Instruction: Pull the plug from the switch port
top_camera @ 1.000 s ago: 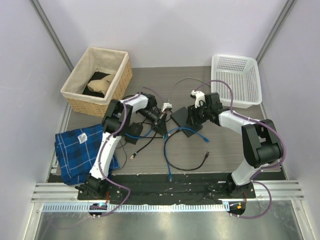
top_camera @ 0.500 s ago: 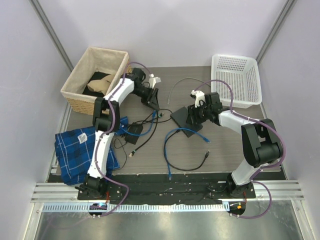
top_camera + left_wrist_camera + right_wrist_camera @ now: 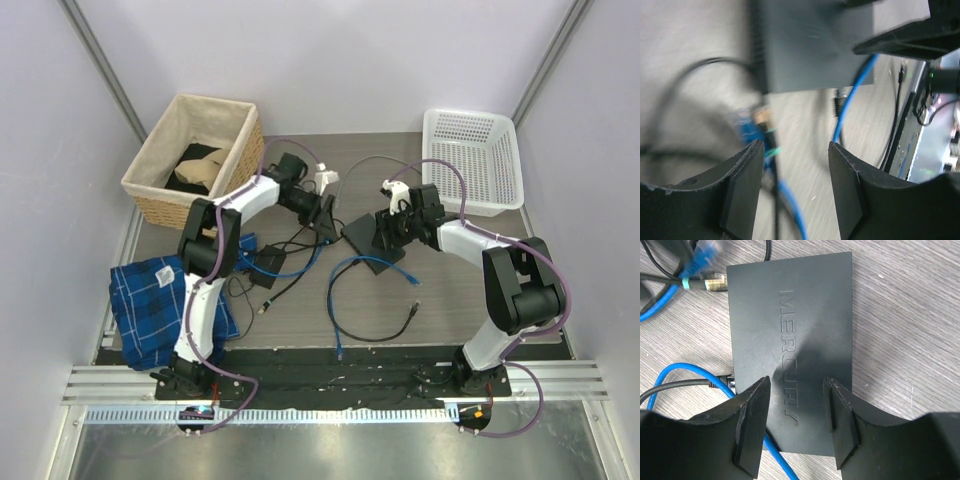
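Motion blur smears the plug [image 3: 761, 117] beside the switch port [image 3: 810, 45]; contact unclear.

Grey wood-grain table [image 3: 450, 300]. I see a wicker basket [image 3: 170, 210] at the far-left corner and a white plastic basket [image 3: 470, 206] at the far-right corner. Blue plaid cloth [image 3: 140, 300] lies along the left edge, nearer the near-left corner. Switch port [image 3: 358, 238] lies flat mid-table. A black adapter brick [image 3: 268, 262] sits toward the left edge from it. A blue cable [image 3: 329, 295] loops toward the near edge.
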`<act>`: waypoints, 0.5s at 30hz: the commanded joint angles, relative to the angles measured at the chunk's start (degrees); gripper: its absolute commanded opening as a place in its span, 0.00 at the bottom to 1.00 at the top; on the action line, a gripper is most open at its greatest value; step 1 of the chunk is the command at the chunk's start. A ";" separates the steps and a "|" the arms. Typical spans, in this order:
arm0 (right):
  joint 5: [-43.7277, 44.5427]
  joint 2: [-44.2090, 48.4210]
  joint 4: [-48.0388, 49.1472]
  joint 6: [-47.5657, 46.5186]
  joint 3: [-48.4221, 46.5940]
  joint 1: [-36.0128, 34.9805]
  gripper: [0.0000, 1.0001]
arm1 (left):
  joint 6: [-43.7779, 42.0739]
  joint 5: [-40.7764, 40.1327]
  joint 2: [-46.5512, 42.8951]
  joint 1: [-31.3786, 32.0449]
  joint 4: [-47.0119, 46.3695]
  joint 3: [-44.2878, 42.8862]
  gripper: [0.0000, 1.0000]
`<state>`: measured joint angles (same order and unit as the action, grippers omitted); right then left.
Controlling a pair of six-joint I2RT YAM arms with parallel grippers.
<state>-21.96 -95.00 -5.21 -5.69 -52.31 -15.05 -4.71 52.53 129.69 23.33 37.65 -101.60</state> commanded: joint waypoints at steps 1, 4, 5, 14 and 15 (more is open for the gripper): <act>2.88 -3.26 -7.79 0.07 1.16 -0.07 0.55 | 0.67 1.96 -1.02 4.79 -5.39 2.19 0.57; 2.88 -3.09 -8.15 0.07 1.07 -0.07 0.55 | 0.67 -1.29 -0.05 6.55 -6.36 2.37 0.57; 2.88 -3.08 -8.32 0.07 0.99 -0.07 0.55 | 0.75 -1.73 0.39 6.55 -6.71 2.55 0.57; 3.23 -1.68 -8.76 -0.28 2.21 0.02 0.55 | -1.27 -0.50 4.08 7.16 -4.34 4.39 0.45; 3.23 -1.59 -8.85 -0.28 2.30 0.02 0.55 | -1.27 0.19 3.99 7.17 -4.34 4.74 0.44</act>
<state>-21.52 -95.18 -5.61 -5.78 -52.71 -15.05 -4.78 52.62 132.31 30.57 33.08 -98.76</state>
